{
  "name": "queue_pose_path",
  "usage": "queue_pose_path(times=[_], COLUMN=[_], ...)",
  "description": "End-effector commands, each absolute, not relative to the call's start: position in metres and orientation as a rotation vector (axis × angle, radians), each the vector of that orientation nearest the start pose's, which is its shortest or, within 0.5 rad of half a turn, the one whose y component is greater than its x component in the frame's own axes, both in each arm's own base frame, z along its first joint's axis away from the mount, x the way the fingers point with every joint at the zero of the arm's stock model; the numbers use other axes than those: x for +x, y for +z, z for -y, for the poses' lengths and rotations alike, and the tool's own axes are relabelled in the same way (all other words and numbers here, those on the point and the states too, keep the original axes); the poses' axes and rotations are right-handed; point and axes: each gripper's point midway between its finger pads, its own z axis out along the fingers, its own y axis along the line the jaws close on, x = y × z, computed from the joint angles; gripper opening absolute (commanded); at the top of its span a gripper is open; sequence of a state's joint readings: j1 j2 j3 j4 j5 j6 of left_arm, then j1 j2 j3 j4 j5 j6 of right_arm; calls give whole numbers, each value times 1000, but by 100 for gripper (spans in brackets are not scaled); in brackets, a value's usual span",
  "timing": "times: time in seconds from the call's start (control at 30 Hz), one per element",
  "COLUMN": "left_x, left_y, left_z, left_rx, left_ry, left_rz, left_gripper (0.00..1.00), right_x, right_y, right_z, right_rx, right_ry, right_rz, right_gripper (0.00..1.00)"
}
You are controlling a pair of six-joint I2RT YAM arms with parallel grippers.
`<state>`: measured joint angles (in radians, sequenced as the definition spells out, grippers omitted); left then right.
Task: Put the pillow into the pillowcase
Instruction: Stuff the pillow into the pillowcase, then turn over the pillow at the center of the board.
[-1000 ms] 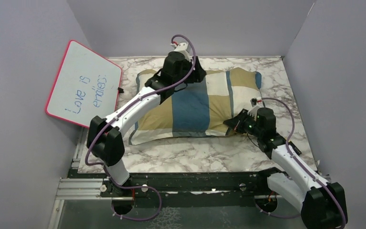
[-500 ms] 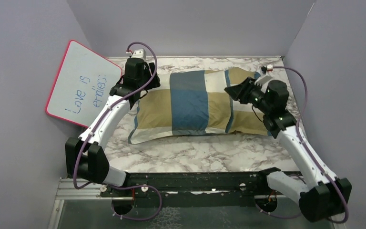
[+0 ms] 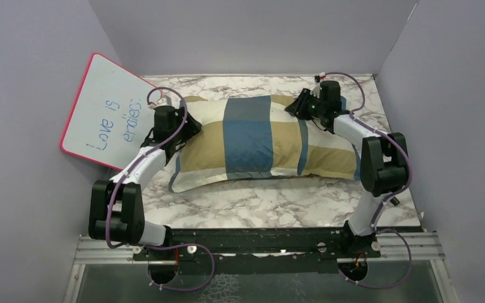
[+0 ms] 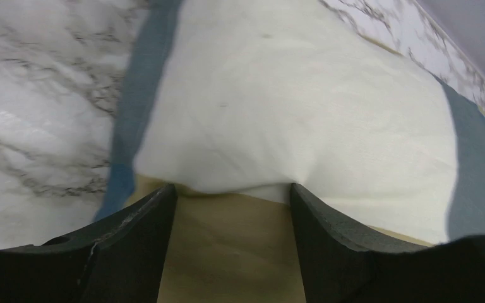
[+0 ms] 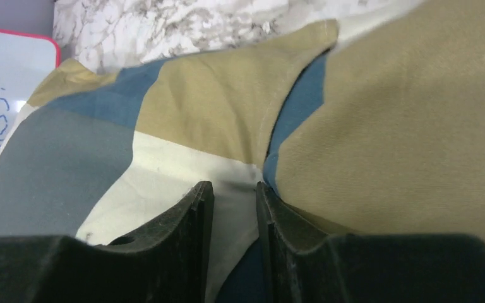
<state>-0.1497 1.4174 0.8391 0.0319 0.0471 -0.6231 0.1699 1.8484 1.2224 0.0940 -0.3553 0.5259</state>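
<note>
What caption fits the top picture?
Left gripper and right gripper rest on the plump checked pillowcase; whiteboard leans nearby.

1. The left arm point(image 3: 142, 164) and right arm point(image 3: 350, 129) have white tubular links between chunky black joint housings.
2. Purple cables point(image 3: 107, 214) loop along each arm.
3. The fingers point(image 4: 126, 252) are matte black, wedge-shaped and faintly scuffed.
4. Both bases bolt onto a black rail point(image 3: 252, 240).

Pink-rimmed whiteboard point(image 3: 110, 110) — blue handwriting, "Love is", second line likely "endless" — last letters unclear
</note>
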Motion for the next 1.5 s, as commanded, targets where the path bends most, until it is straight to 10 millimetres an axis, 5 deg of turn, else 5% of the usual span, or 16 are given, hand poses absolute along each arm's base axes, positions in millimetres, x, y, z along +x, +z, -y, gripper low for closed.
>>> queue_pose_path(times=[0.0,0.1,0.17,0.3,0.4,0.5,0.67,1.03,1.47], left_x=[384,394,390,366,340,316,284,241,239], left_y=[125,178,192,180,169,163,160,103,93], left_z=[40,22,17,27,39,37,41,51,61], left_rx=[-787,-776,-798,-774,-695,-692,-838,-1020,-1160], left_ry=[-382,-290,-266,-303,-363,-349,-414,-476,-614], left_rz=[-2115,-2018,-2014,-2102,-2161,-2182,-2169,-2246,-2149], left_gripper=[70,75,77,86,98,98,91,95,88], right_x=[504,486,461,397,349,316,281,247,262], right_y=[166,218,236,228,206,200,184,123,100], right_z=[-125,-119,-121,-124,-111,-85,-60,-37,-19], right_rx=[174,181,216,369,602,844,981,1167,1154], right_ry=[539,509,534,641,627,517,434,363,420], right_rz=[-2106,-2099,-2094,-2162,-2225,-2205,-2120,-2032,-1755], right_gripper=[38,41,47,63,67,67,66,70,73])
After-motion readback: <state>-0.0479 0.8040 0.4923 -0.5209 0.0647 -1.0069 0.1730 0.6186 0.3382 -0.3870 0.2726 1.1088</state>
